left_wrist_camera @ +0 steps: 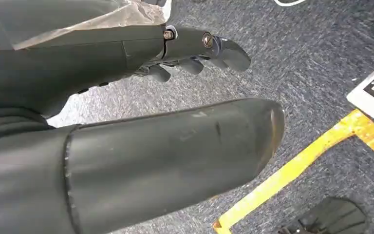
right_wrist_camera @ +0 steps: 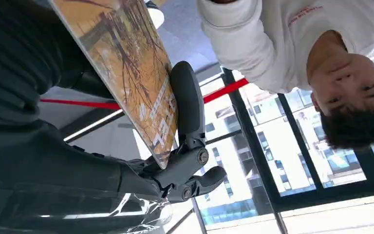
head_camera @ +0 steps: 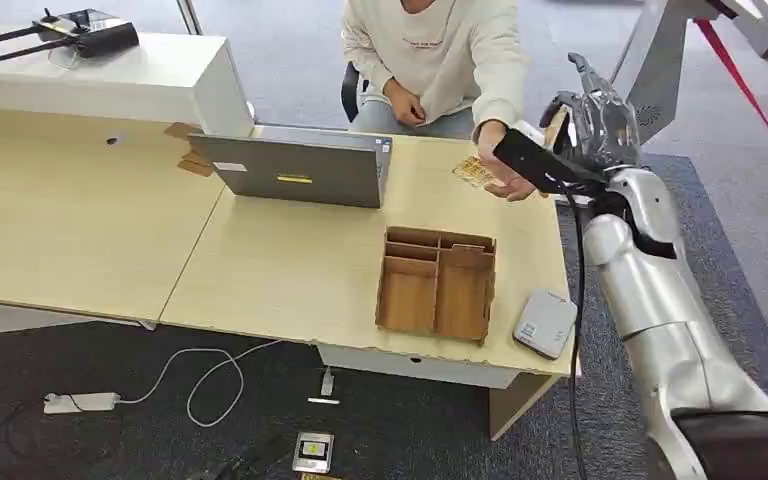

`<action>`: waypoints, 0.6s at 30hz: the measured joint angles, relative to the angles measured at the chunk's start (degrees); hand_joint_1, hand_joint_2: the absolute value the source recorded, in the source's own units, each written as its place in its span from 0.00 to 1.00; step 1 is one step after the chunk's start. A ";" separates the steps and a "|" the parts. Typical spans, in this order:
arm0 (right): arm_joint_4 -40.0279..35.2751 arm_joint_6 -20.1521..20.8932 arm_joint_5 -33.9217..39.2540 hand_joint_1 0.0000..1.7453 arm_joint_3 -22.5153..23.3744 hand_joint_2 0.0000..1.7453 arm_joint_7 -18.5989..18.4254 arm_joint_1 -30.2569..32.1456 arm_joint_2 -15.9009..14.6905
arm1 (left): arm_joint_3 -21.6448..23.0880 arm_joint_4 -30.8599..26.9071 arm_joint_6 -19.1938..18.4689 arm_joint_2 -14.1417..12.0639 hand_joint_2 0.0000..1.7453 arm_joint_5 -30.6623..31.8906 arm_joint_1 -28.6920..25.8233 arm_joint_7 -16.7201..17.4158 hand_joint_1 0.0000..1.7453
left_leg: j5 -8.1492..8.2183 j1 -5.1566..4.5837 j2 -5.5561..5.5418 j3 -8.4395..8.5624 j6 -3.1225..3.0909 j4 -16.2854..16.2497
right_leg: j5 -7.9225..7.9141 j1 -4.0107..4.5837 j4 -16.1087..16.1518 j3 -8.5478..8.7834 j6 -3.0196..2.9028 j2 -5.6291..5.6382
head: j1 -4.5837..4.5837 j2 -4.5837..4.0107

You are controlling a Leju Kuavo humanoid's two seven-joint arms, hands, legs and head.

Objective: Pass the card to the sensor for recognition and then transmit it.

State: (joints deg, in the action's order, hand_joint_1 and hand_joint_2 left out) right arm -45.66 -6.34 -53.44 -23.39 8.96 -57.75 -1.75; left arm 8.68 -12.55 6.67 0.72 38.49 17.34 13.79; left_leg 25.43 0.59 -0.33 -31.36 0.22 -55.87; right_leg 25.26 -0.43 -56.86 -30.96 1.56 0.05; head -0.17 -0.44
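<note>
1. Orange-brown printing is seen on the card (right_wrist_camera: 126, 63), which is pinched between the thumb and fingers of the right hand (head_camera: 590, 120).
2. That hand is raised at the far right of the tabletop (head_camera: 290, 270), beyond its right edge, with the card held on edge.
3. A person's hand (head_camera: 505, 165) is stretched toward the right hand, palm up, just beside it, and a second card (head_camera: 472, 172) lies on the tabletop beside that palm.
4. A small white sensor (head_camera: 544, 323) is set at the near right corner of the tabletop, well apart from the held card.
5. A brown divided tray (head_camera: 437, 283) is placed just left of the sensor, and a grey laptop (head_camera: 300, 168) stands farther back.
6. The left hand (left_wrist_camera: 195, 48) is seen hanging over grey carpet, with its fingers apart and nothing held.
</note>
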 joint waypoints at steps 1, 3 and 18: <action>0.99 -0.48 0.02 1.00 -0.15 1.00 0.15 -0.58 0.53 | 0.13 0.00 -0.09 0.05 0.00 0.09 0.02 0.00 0.00 | 0.00 0.00 -0.01 0.00 0.00 0.00 | 0.00 0.00 0.00 0.00 0.00 0.00 | 0.00 0.00; 2.78 -1.22 0.09 1.00 -0.55 1.00 0.37 -1.18 1.51 | 0.68 0.00 -0.26 0.07 0.00 0.18 0.08 0.00 0.00 | 0.00 0.00 -0.01 -0.01 0.00 0.00 | 0.00 0.03 0.00 0.00 0.00 0.00 | 0.02 0.00; 10.01 -1.97 -0.04 1.00 -1.77 1.00 0.39 -1.36 2.74 | 1.33 0.00 -1.29 0.09 0.00 0.20 0.59 -0.13 0.00 | 0.00 -0.02 0.01 0.01 0.00 0.00 | 0.00 0.00 0.01 -0.02 0.00 0.00 | 0.02 0.00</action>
State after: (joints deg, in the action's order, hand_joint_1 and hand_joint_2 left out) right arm -35.65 -8.31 -53.48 -25.16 9.35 -59.11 0.98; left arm 10.01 -12.55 5.38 0.81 38.69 17.93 13.66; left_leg 25.43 0.57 -0.32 -31.35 0.22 -55.87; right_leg 25.26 -0.42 -56.85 -30.98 1.57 0.05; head -0.15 -0.44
